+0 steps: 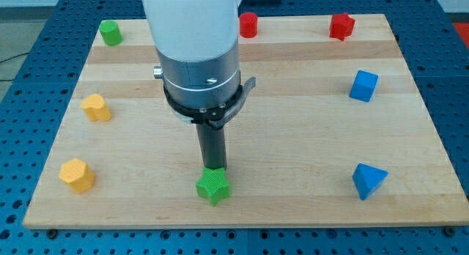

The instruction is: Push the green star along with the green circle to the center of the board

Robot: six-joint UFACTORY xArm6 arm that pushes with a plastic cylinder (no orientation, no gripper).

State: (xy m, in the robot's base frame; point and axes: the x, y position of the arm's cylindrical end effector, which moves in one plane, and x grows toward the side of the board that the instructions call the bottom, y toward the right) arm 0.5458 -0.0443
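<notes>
The green star (213, 187) lies near the view's bottom edge of the board, a little left of the middle. My tip (214, 169) stands right at the star's upper side, touching or almost touching it. The green circle (111, 32) sits far away in the board's top left corner. The arm's white and grey body (196, 50) hangs over the middle of the board and hides what is behind it.
A red cylinder (248, 24) and a red star (341, 26) sit along the top edge. A blue cube (363, 86) and a blue triangle (368, 180) are at the right. Two yellow blocks (96, 107) (77, 174) are at the left. The wooden board (308, 138) rests on a blue perforated table.
</notes>
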